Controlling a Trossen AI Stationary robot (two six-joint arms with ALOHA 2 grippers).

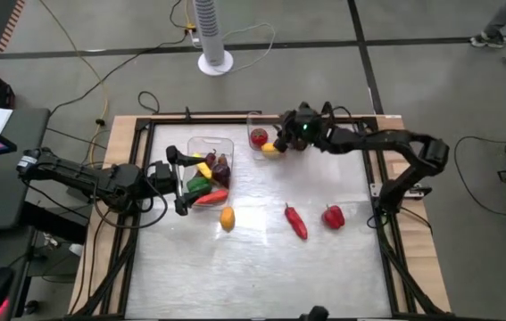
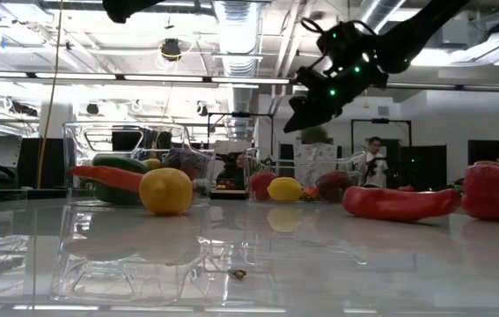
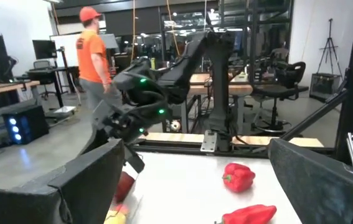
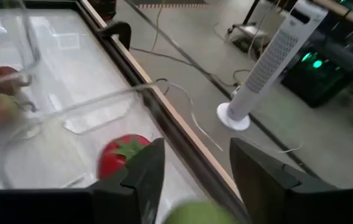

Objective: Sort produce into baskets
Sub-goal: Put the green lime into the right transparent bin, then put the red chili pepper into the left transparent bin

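- Right tool (image 1: 290,127) hovers at the far basket (image 1: 253,119), fingers parted; a blurred green-yellow shape sits low between them in the right wrist view, so whether anything is held cannot be told.
- Directly below and beside it: a red tomato (image 4: 121,155) inside the basket, a yellow piece (image 1: 271,148) at its near edge.
- Left tool (image 1: 179,181) waits open beside the fuller basket (image 1: 210,143).
- Loose on the desk (image 1: 261,259): orange piece (image 1: 227,218), long red pepper (image 1: 296,222), red bell pepper (image 1: 333,216); both peppers lie toward the right arm's side, the long one's axis running near-to-far.

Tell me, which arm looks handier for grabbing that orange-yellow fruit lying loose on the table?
Probably the left. Its open gripper sits beside the fuller basket, close to the fruit. The right gripper hangs over the far basket.
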